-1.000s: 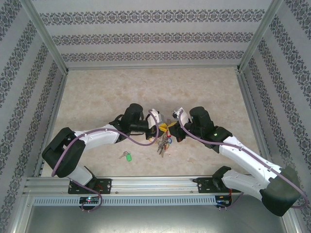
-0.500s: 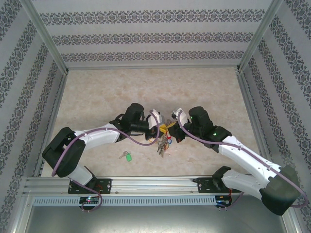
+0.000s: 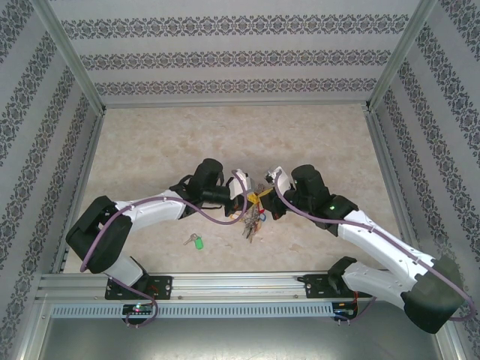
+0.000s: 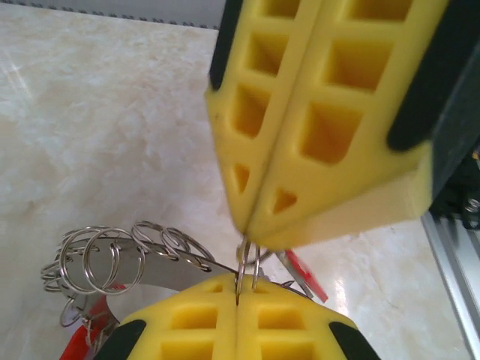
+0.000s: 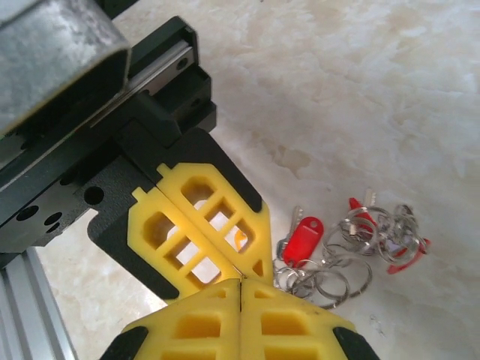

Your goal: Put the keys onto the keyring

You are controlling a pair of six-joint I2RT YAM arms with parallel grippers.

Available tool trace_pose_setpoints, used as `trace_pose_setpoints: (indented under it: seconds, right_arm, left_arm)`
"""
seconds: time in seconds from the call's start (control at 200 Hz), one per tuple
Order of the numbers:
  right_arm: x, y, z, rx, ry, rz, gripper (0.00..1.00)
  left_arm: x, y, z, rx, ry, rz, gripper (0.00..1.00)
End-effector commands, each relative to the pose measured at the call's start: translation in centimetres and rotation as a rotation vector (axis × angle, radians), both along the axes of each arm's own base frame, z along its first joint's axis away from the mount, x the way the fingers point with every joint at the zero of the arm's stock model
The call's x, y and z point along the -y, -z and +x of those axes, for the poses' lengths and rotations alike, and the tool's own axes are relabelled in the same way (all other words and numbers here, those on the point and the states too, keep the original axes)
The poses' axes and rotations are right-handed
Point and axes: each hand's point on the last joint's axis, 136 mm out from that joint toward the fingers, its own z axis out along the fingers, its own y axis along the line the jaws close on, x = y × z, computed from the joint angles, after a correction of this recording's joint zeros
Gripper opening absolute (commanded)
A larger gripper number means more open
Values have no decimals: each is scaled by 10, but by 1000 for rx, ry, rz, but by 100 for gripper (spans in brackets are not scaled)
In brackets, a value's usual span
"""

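My two grippers meet tip to tip above the table's middle. The left gripper [image 3: 246, 201] [image 4: 238, 289] is shut, pinching thin wire loops where the keyring's grey band [image 4: 154, 264] ends. The right gripper [image 3: 260, 198] [image 5: 240, 283] is shut on the same small split ring from above. Its yellow fingers [image 4: 315, 120] take up the top of the left wrist view. The red-tagged key [image 5: 301, 238] [image 4: 304, 274] hangs beside that ring. The keyring [image 3: 251, 217] dangles below with its cluster of rings [image 5: 352, 259]. The green-tagged key [image 3: 196, 241] lies alone on the table, front left.
An aluminium rail [image 3: 240, 283] runs along the near edge behind the arm bases. Frame posts and patterned walls [image 3: 240, 60] close in the marble-look table [image 3: 150, 142] on three sides. A purple cable [image 3: 210, 217] runs along the left arm.
The left gripper's jaws have closed on the ring. Both arms have stayed almost where they were, tips together.
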Motion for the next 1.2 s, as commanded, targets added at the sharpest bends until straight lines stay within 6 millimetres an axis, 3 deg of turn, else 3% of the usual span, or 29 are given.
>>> trace_pose_setpoints:
  seconds: [0.0,0.23,0.535,0.595,0.694,1.199]
  right_arm:
    - [7,-5,-3,4,59,20,0]
    - [11,0,-7,-41,95,42,0]
    - [4,-17,-5,-27,84,113,0]
    - [2,-23,-7,-18,66,121,0]
    - [1,-28,-8,-4,45,123,0]
    - [-11,-29,-7,-9,-37,89,0]
  left_arm:
    - [0,-22,10,65,-99,-110,0]
    - [0,-20,11,79,-119,-187,0]
    - [3,-19,8,74,-102,-242,0]
    - [2,-18,7,75,-100,-230,13]
    - [3,-14,2,67,-64,-183,22]
    - [6,-13,-5,68,30,-64,26]
